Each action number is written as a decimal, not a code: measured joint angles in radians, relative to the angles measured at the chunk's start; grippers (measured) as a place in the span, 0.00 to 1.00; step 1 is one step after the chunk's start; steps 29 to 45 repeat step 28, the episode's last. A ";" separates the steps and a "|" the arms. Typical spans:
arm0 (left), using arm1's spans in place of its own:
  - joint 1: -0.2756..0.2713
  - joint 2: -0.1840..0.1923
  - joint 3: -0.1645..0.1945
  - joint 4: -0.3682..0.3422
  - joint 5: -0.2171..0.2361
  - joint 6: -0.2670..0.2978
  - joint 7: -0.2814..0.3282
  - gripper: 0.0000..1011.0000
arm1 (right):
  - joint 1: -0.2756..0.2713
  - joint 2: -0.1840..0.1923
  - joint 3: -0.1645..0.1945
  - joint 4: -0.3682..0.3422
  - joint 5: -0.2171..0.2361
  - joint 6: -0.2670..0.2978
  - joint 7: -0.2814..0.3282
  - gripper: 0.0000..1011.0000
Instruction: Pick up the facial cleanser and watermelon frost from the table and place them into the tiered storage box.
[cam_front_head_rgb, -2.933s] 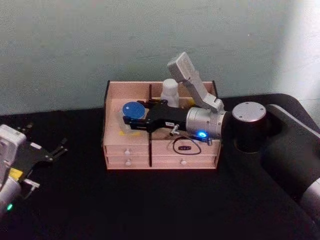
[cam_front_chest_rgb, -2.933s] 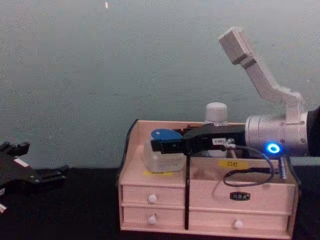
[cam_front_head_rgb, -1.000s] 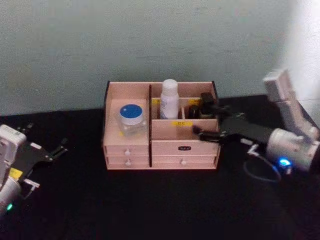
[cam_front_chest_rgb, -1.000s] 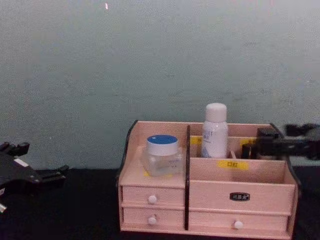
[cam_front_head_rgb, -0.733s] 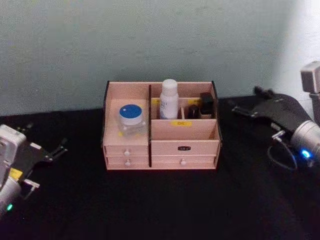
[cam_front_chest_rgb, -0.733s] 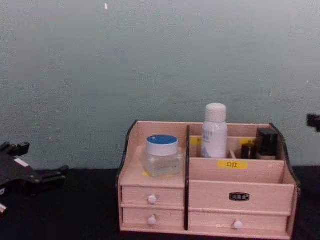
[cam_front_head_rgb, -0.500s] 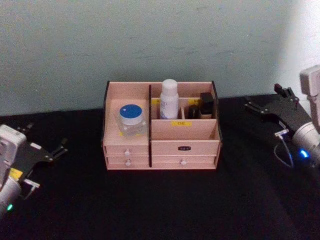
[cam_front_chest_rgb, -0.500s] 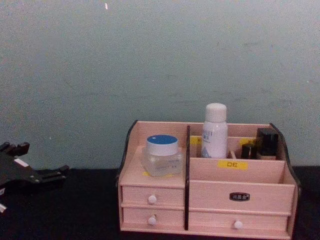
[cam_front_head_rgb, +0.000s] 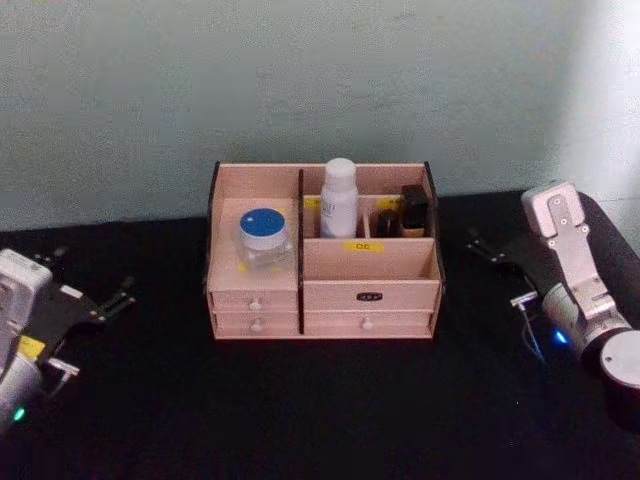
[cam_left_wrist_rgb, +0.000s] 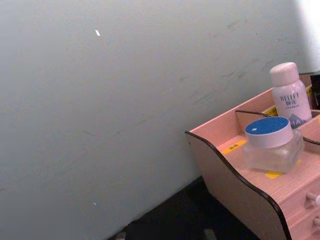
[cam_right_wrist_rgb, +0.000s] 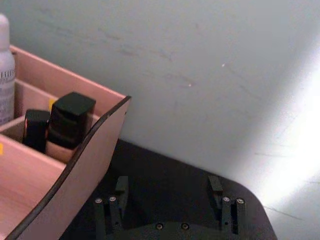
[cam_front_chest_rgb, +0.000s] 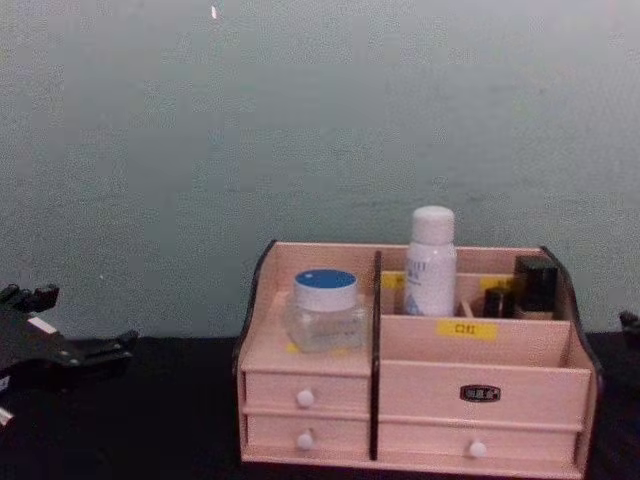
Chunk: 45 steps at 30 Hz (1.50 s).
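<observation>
The black tabletop (cam_front_head_rgb: 330, 410) carries the tiered storage box (cam_front_head_rgb: 370, 275), a pale wooden organizer with black edges, a black divider and white-knobbed drawers along its front, standing near the wall.

The right gripper (cam_front_head_rgb: 497, 258) sits low over the tabletop to the right of the box, apart from it; in the right wrist view its jaws stand wide apart with nothing between them. The left gripper (cam_front_head_rgb: 90, 305) rests at the far left, well apart from the box, jaws spread and holding nothing.

The facial cleanser (cam_front_head_rgb: 339, 199), a tall white bottle, stands upright in the rear compartment just right of the divider. The watermelon frost (cam_front_head_rgb: 265, 238), a squat clear jar with a blue lid, sits upright on the raised shelf left of the divider, above the small drawers. Two small black containers (cam_front_head_rgb: 404, 213) stand in the rear right compartment, beside the bottle but not touching it.
</observation>
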 joint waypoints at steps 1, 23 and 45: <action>0.000 0.000 0.000 0.000 0.000 0.000 0.000 0.99 | 0.003 -0.002 -0.001 0.006 -0.004 0.005 0.005 0.99; 0.000 0.000 0.000 0.000 0.000 0.000 0.000 0.99 | 0.001 0.002 0.000 -0.001 0.003 0.005 0.009 0.99; 0.000 0.000 0.000 0.000 0.000 0.000 0.000 0.99 | 0.000 0.002 0.001 -0.002 0.004 0.004 0.009 0.99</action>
